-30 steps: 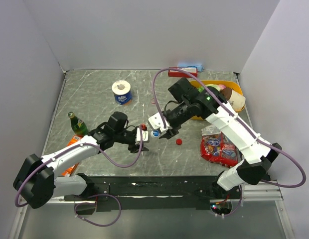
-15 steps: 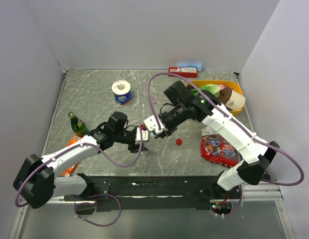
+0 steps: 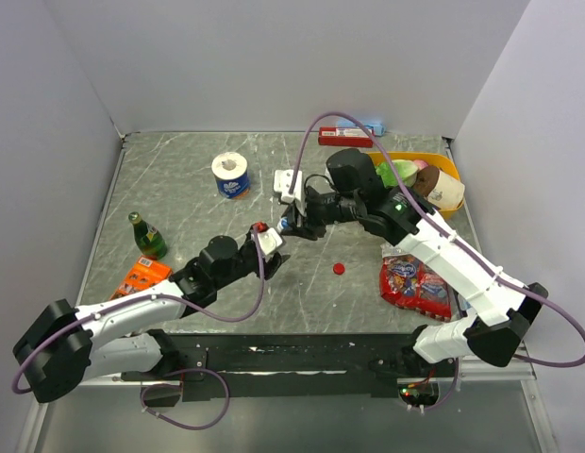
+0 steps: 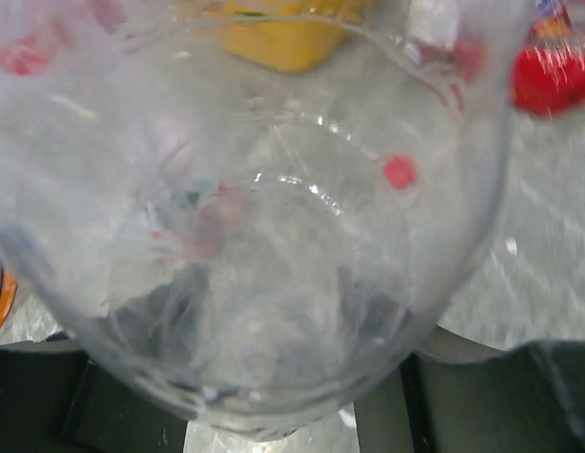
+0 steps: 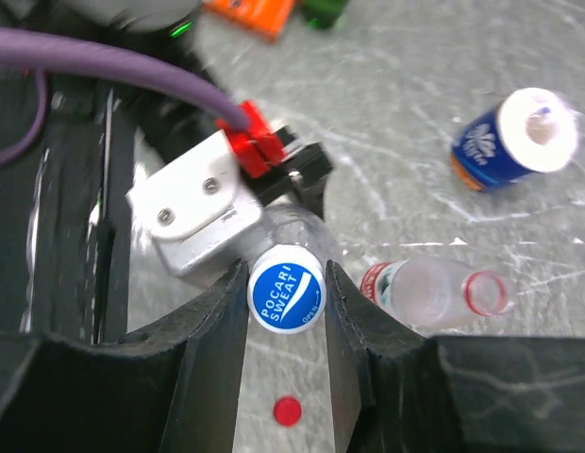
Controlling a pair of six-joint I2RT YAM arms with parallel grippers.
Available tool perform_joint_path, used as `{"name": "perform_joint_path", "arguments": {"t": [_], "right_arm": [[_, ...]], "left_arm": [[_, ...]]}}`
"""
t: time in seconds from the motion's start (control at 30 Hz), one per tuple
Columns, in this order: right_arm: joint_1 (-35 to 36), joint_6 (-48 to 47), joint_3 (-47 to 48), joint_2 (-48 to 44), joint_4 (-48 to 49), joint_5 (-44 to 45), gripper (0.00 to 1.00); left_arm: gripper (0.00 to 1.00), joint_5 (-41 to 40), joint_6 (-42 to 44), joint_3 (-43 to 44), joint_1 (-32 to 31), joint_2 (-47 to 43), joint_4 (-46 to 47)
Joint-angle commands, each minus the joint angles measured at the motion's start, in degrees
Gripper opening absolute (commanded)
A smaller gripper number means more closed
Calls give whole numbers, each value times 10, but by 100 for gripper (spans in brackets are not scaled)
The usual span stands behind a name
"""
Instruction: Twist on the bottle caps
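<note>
The right pincer (image 5: 287, 283) is clenched on the blue cap (image 5: 288, 294) — a small glossy plastic disc with white lettering, pressed between two matte black fingers (image 5: 212, 349). The cap sits on the neck of the clear bottle (image 4: 274, 264), thin see-through plastic with moulded ridges, directly beneath that pincer. The left pincer (image 3: 271, 242) grasps this bottle by its body. Its brushed-metal block with two screws and a red fitting sits just beside the right pincer's fingers. From the left wrist the bottle wall fills nearly everything, and the scene beyond it shows only as smears.

A second bottle (image 5: 434, 293) stands upright on the table, just beside the right pincer. It is clear, with a red ring at its open mouth and a red-and-green label. The red cap (image 3: 339, 268), flat, round and plain, lies near the right pincer on the side toward the arm bases.

The table (image 3: 179, 198) is a grey-green slab, marbled with pale veins and slightly shiny. Well apart from both pincers are a paper roll (image 3: 230, 174) in a blue wrapper, a green glass bottle (image 3: 146, 236), an orange packet (image 3: 142, 276), a crinkled red snack bag (image 3: 415, 283) and a yellow tray (image 3: 448, 162). Plain pale walls (image 3: 274, 66) — smooth and unmarked — close in three sides.
</note>
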Motion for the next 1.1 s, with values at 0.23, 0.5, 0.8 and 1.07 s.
{"name": "perform_joint_path", "arguments": {"t": [0.23, 0.5, 0.8, 1.07], "right_arm": [[-18, 55, 44, -2, -49, 13, 0], [-107, 6, 55, -20, -179, 37, 0], [-165, -31, 42, 20, -117, 103, 0], [-211, 0, 30, 70, -16, 106, 0]], "left_arm": [[96, 24, -66, 29, 4, -36, -27], [96, 126, 0, 12, 22, -77, -163], [96, 149, -5, 23, 52, -72, -188], [96, 160, 4, 48, 69, -51, -209]]}}
